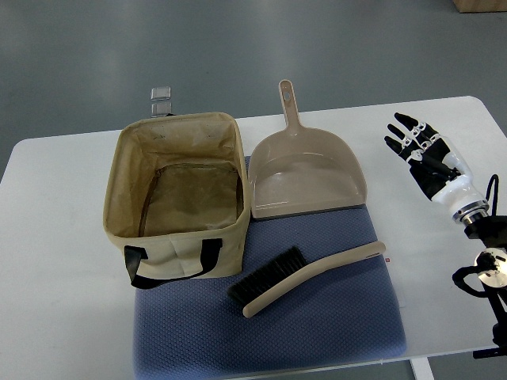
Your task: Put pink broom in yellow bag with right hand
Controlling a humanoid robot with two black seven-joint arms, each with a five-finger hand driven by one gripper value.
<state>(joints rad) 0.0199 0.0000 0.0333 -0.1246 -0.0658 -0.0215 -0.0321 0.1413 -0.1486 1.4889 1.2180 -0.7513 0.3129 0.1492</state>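
Note:
A hand broom [305, 277] with a beige-pink handle and black bristles lies on the blue mat [317, 332], handle pointing right and up. To its upper left stands the pale yellow fabric bag [176, 237], open at the top and empty inside, with black handles at its near side. My right hand [420, 146] hovers over the white table to the right of the mat, fingers spread and holding nothing, well apart from the broom. The left arm does not show.
A beige-pink dustpan [305, 178] lies behind the broom, right of the bag, its handle pointing away. The white table [55, 237] ends close at the right and near edges. A small clear item [162, 100] sits behind the bag.

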